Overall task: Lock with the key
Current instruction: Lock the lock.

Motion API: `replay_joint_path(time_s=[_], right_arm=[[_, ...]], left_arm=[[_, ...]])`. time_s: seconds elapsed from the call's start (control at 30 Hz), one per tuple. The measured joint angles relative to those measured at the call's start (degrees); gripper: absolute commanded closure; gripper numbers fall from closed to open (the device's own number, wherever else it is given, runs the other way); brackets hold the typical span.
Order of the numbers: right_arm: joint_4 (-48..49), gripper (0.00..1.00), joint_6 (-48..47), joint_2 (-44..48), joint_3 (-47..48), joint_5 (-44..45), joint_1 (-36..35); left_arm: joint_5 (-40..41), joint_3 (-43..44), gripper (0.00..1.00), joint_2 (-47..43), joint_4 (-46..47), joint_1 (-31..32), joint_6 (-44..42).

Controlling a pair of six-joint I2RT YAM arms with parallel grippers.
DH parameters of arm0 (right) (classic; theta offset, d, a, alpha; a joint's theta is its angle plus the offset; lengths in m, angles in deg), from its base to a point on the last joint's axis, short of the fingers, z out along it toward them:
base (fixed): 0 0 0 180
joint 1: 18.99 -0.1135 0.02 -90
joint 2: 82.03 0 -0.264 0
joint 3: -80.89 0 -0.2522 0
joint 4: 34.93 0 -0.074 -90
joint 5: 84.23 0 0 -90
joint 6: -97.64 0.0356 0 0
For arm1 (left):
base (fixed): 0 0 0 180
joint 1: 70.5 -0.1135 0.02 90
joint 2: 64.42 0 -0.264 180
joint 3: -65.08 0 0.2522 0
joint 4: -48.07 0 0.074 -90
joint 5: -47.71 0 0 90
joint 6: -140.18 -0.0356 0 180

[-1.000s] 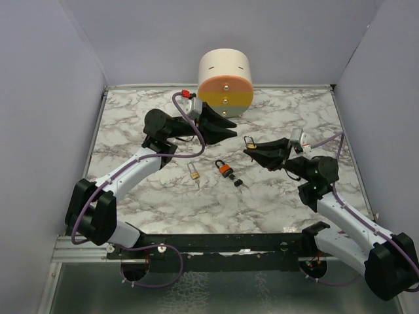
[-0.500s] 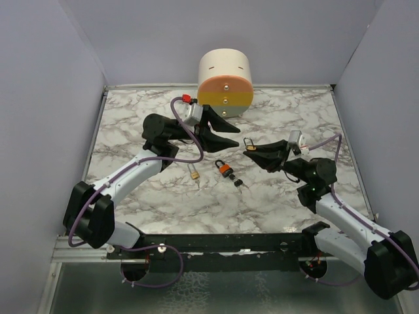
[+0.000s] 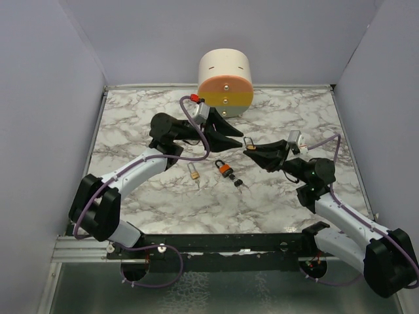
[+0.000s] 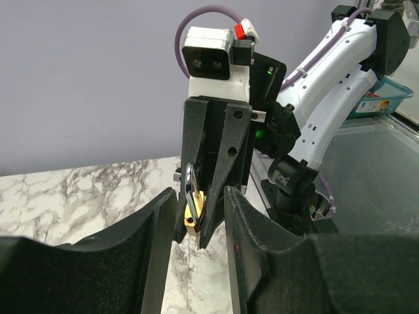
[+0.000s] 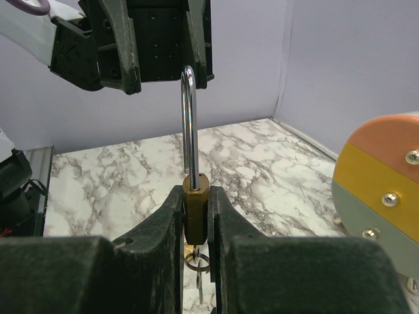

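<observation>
My right gripper [image 5: 196, 196] is clamped on the body of a brass padlock [image 5: 194, 186] and holds it shackle-up above the middle of the desk [image 3: 294, 111], slightly toward the right edge. The left gripper [image 4: 198, 193] faces it nose to nose with its jaws spread and nothing between them, its tips just short of the lock. The key [image 3: 239, 182] hangs on a ring under the held lock; an orange padlock [image 3: 224, 169] lies on the desk, apart from both grippers. A smaller padlock [image 3: 194, 171] sits to its left, and a striped drum [image 3: 225, 82] stands at the far edge.

The main risk, as I judge it, is the left jaws closing on the shackle and twisting the lock out of the right grip. Another is the key itself: it is tiny against these thick fingers, so a pinch could catch the held lock or the ring instead.

The shackle shows edge-on, so I cannot tell whether it is latched. A ring [image 5: 196, 261] peeks out under the held lock, half hidden by the fingers, and no keyhole is visible.
</observation>
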Motion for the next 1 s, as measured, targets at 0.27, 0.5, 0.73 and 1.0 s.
replay_joint_path(time_s=[0.27,0.5,0.73,1.0], right_arm=[[0.09,0.98,-0.17,0.0,0.0,0.07,0.0],[0.2,0.98,-0.59,-0.26,0.0,-0.09,0.0],[1.01,0.98,-0.9,-0.26,0.0,-0.35,0.0],[1.4,0.98,-1.09,-0.26,0.0,-0.52,0.0]], left_arm=[[0.07,0.0,0.7,0.98,0.02,0.0,0.26],[0.11,0.11,0.73,2.43,1.16,0.04,1.77],[0.13,0.83,0.77,3.72,5.22,0.37,5.18],[0.13,0.85,0.79,5.01,9.2,0.37,8.63]])
